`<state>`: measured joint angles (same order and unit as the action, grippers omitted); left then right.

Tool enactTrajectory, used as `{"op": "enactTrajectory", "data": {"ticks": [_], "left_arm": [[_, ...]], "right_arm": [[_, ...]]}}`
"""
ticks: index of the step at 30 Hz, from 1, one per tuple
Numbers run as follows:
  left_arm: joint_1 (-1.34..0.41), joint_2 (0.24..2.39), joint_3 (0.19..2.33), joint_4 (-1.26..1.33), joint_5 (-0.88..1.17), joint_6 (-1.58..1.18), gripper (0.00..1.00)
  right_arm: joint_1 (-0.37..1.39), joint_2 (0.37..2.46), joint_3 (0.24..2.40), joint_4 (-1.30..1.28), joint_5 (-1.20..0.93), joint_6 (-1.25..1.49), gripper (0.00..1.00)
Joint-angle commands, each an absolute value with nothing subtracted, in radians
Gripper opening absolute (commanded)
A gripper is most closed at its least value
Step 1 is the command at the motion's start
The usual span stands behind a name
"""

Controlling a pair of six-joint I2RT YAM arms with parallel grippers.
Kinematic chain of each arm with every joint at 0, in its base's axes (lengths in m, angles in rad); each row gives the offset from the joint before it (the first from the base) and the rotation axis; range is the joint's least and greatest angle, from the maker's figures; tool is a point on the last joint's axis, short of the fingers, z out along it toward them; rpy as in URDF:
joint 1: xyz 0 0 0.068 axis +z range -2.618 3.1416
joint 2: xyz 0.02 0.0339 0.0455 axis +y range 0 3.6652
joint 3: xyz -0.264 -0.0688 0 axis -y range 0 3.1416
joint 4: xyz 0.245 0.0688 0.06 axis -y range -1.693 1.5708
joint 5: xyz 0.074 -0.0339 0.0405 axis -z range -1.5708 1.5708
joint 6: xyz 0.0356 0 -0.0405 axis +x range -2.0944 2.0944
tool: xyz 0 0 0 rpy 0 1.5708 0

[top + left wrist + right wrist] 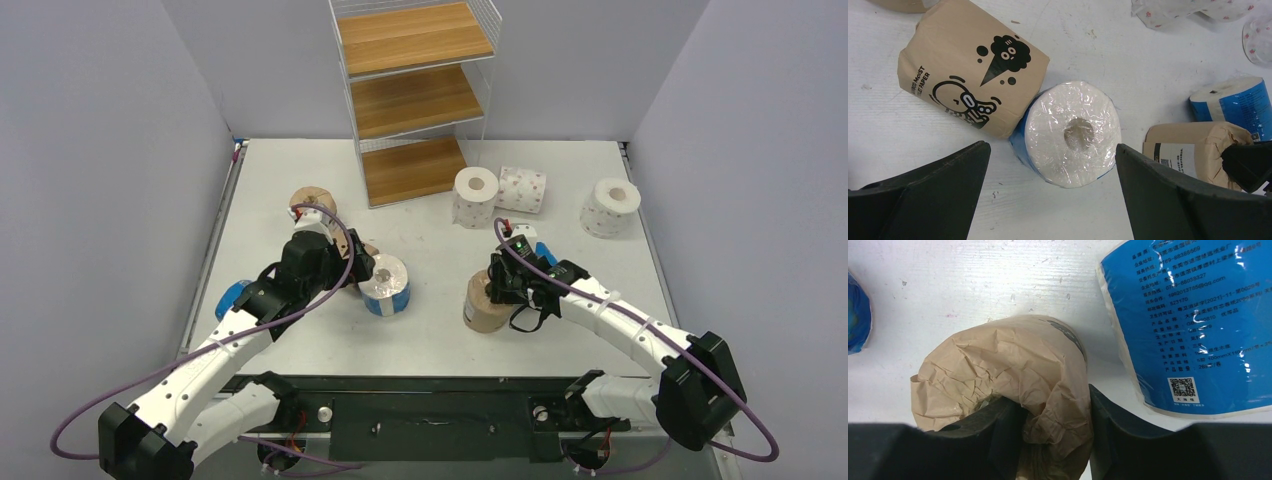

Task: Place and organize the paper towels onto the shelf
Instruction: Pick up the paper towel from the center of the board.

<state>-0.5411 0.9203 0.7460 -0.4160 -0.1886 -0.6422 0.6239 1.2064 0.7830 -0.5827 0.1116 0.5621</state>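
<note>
A: Fig. key, arms?
B: Left arm point(215, 352) & right arm point(622, 318): white links, blk joint housings, purple cable point(100, 397) looped along ea.
A: Ends, base?
B: Jaws: matte blk wedges. Green LED point(519, 241) on R wrist. Blk base plate point(430, 415), silver knobs point(323, 411).

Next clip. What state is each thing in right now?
shelf, all boards bare.
left tool, open above the middle blue roll, not touching.
middle blue roll, on end, free.
right tool, shut on the wall of the front tan roll, one finger in its core.
front tan roll, on end, gripped.
lying tan roll, on its side against the middle blue roll.
white rolls, two on end, one on its side.
</note>
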Motion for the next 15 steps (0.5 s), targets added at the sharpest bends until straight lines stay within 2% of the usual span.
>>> {"op": "enactTrajectory", "data": {"ticks": [1,7,15], "left_arm": [[-0.537,0.911,0.755,-0.376,-0.199,-0.651,0.96],[-0.537,0.894,0.763,-0.380,-0.232,-0.656,0.96],[-0.537,0.889,0.778,-0.388,-0.302,-0.673,0.96]], "right_arm": [[0.634,1.207,0.775,-0.550,0.111,0.570,0.37],[0.634,1.174,0.799,-0.577,0.127,0.562,0.30],[0.634,1.134,0.918,-0.678,0.158,0.533,0.26]]}}
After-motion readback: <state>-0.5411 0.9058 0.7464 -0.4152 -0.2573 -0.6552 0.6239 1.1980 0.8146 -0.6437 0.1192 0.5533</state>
